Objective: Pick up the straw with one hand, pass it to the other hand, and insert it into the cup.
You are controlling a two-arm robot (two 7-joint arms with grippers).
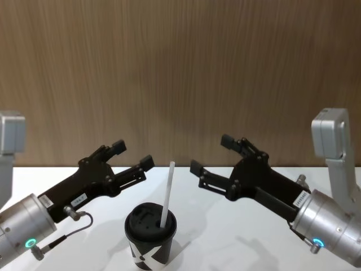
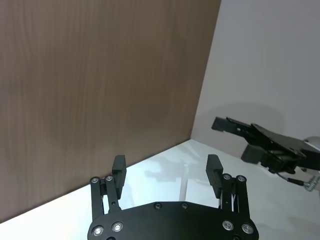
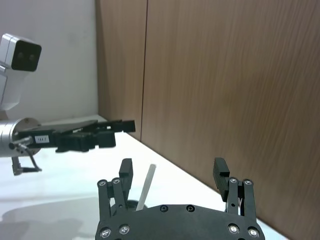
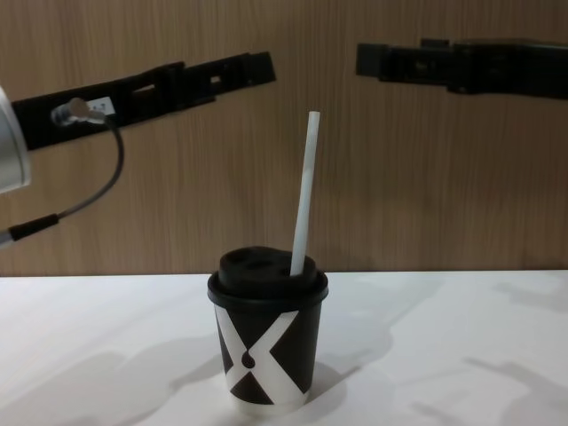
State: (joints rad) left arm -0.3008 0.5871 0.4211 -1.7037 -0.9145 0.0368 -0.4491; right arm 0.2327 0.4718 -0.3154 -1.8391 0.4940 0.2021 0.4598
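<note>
So the thin white straw is already standing nearly upright through the domed black lid of the black paper cup, between my two black grippers. Left gripper and right gripper both hang wide open, empty, about equally near.

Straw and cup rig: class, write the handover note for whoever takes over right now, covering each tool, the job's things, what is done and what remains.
Left tool: open, empty, raised to the left of the cup.
Right tool: open, empty, raised to the right of the cup.
Straw: standing in the lid of the cup, leaning slightly, most of its length above the lid; neither tool touches it.
Cup: upright on the white table, lid on.
Done: straw is inserted.
Left: nothing visible on the straw itself; probably just park both arms.
</note>
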